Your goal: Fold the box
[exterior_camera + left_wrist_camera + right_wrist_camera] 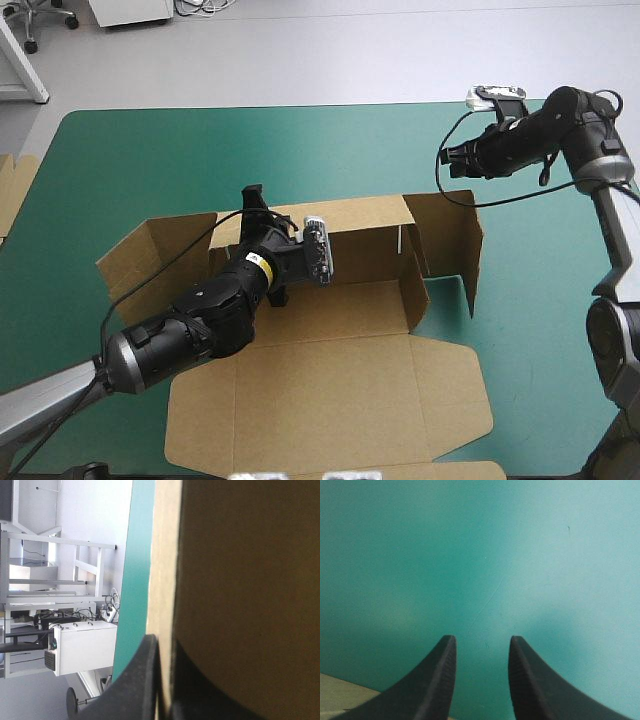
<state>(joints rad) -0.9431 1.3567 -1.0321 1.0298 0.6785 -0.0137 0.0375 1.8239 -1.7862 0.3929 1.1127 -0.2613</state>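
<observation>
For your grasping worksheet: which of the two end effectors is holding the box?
The left end effector, clamped on the back wall of the box; the right end effector is open over teal-green cover.

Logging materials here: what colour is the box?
The box is brown, clearest in the high view.

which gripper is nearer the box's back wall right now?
Left. The left gripper is shut on the box at the top of its back wall. The right gripper hangs open over the teal-green cover, off its far right corner.
</observation>
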